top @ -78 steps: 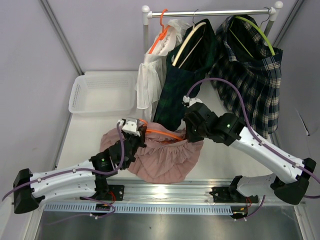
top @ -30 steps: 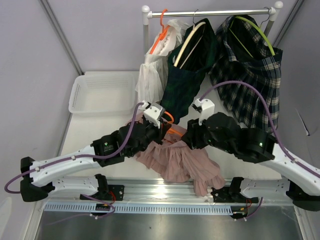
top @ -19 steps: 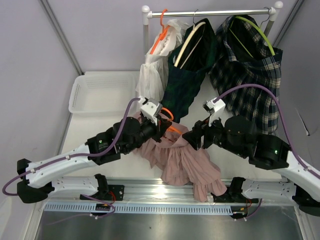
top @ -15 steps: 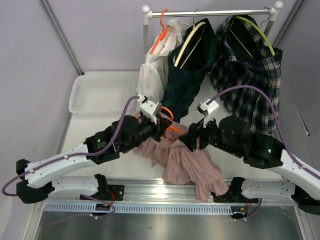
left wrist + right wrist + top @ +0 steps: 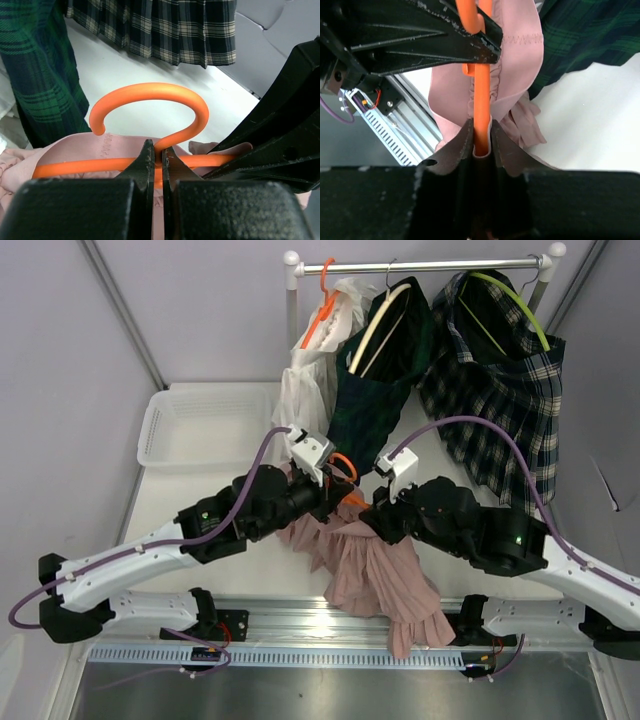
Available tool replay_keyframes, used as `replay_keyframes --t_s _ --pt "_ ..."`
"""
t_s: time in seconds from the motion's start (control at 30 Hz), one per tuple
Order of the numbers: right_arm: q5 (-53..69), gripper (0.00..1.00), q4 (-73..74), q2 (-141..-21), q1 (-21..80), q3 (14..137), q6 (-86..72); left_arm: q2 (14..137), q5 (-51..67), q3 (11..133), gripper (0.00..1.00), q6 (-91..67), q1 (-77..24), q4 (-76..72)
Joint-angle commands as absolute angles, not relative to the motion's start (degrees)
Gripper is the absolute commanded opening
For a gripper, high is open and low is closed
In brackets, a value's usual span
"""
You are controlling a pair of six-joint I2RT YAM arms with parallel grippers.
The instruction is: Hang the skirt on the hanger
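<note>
As the work is done above the bench [image 5: 170,505], with the filled clothes rack [image 5: 420,265] close behind it, little free room is left between the two arms. The pink skirt [image 5: 370,565] is found in the middle, gathered over the orange hanger [image 5: 343,462]. Most of its cloth falls from there toward the near edge of the bench. It cannot be told whether both ends of the bar are inside the waistband.

The hanger is held at two places. The left hand [image 5: 156,150] is closed tightly on the neck, just under the hook. The right hand [image 5: 481,137] is closed around one arm of the hanger, and a fold of the waistband is pinched there together with it.

The task is judged to be partly done, and several faults can be expected. If the right hand is opened too early, the skirt may be dragged off by its heavy hanging part. If the pinched cloth is pulled, the hanger may be twisted in the left hand, because the neck is thin and round. The hook may also be caught on the dark green skirt [image 5: 375,380], which hangs just behind it.
</note>
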State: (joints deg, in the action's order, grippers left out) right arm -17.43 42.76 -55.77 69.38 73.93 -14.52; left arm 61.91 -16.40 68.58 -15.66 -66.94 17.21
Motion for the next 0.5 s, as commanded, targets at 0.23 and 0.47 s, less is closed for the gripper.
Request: replay_keyframes --t_s 0.23,0.47 --pt "-21.1 0.00 49.5 -54.1 72.2 78.0 -19.3 64.2 -14.9 75.1 0.31 -17.8 -66.6 13.7" --pt "-24.5 0.00 63.0 -54.9 71.5 86.2 -26.6 63.9 -16.5 77.3 0.61 -18.4 -66.6 14.4"
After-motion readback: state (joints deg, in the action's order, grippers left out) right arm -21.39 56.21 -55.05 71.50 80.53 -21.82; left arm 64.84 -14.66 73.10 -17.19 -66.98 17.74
